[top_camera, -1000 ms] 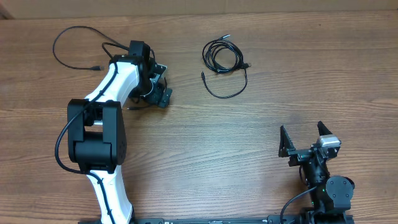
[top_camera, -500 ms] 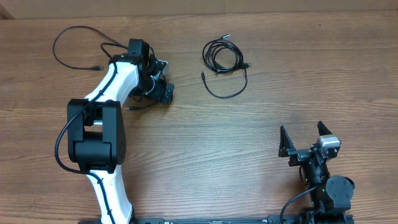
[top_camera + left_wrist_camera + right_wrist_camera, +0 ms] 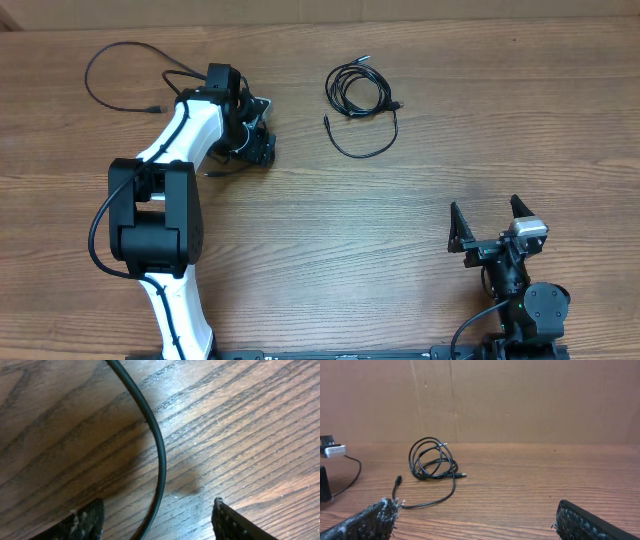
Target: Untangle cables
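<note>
Straddling a cable (image 3: 160, 460) toward the table's (image 3: 400, 250) far edge, left tool (image 3: 156, 515) stands parted; right tool (image 3: 486, 208) wide.

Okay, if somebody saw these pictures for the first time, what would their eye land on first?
The big white arm on the left stands out, its left tool down at the table with a thin black cable running between its open fingers. Next comes the small black coil at the far middle, one tail curling toward the near side. The right tool sits open at the near right corner, away from every cable.
</note>
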You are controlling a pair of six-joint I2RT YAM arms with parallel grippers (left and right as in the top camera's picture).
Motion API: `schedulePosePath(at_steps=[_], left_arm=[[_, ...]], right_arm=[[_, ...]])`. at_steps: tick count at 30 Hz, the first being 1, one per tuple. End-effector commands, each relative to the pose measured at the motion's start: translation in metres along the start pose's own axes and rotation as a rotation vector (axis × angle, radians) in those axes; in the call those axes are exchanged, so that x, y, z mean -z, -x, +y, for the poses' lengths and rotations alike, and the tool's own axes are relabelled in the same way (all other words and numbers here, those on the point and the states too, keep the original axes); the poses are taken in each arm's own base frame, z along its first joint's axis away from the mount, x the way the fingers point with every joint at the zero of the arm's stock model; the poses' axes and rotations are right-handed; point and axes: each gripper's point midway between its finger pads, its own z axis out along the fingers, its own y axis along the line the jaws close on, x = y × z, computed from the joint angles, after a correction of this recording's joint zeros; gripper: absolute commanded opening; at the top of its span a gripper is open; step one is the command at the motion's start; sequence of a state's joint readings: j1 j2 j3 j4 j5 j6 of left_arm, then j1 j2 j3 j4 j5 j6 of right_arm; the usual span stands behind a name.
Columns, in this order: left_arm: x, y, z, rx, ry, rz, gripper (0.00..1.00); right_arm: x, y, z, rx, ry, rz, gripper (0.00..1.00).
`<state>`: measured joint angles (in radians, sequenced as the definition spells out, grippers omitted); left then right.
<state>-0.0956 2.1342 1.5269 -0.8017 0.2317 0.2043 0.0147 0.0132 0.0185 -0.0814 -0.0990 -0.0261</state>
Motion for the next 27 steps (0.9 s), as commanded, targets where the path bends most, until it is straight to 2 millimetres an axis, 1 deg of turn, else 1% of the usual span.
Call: schedulePosePath(at_steps=[1, 4, 6, 7, 9, 10, 11, 22, 25, 27], left_arm=[[-0.022, -0.017, -0.001, 0.026, -0.034, 0.063, 0.61], [-0.024, -0.018, 0.002, 0.026, -0.020, 0.066, 0.37], [-0.024, -0.017, 0.010, 0.046, 0.021, 0.063, 0.28], [-0.024, -0.017, 0.014, 0.067, 0.046, 0.064, 0.26], [-0.024, -0.017, 0.020, 0.098, 0.080, 0.063, 0.11], [-0.024, -0.017, 0.021, 0.107, 0.089, 0.063, 0.06], [-0.023, -0.017, 0.022, 0.121, 0.094, 0.063, 0.04], [-0.023, -0.015, 0.023, 0.139, 0.095, 0.055, 0.04], [-0.023, -0.014, 0.023, 0.201, 0.097, 0.047, 0.04], [-0.022, -0.010, 0.026, 0.218, 0.101, 0.031, 0.04]], right_arm=[[0.000, -0.003, -0.002, 0.005, -0.007, 0.003, 1.00], [0.000, -0.003, -0.002, 0.005, -0.007, 0.003, 1.00], [0.000, -0.003, -0.002, 0.005, -0.007, 0.003, 1.00], [0.000, -0.003, -0.002, 0.005, -0.007, 0.003, 1.00], [0.000, -0.003, -0.002, 0.005, -0.007, 0.003, 1.00], [0.000, -0.003, -0.002, 0.005, -0.007, 0.003, 1.00], [0.000, -0.003, -0.002, 0.005, -0.007, 0.003, 1.00], [0.000, -0.003, -0.002, 0.005, -0.007, 0.003, 1.00], [0.000, -0.003, -0.002, 0.005, -0.007, 0.003, 1.00], [0.000, -0.003, -0.002, 0.005, -0.007, 0.003, 1.00]])
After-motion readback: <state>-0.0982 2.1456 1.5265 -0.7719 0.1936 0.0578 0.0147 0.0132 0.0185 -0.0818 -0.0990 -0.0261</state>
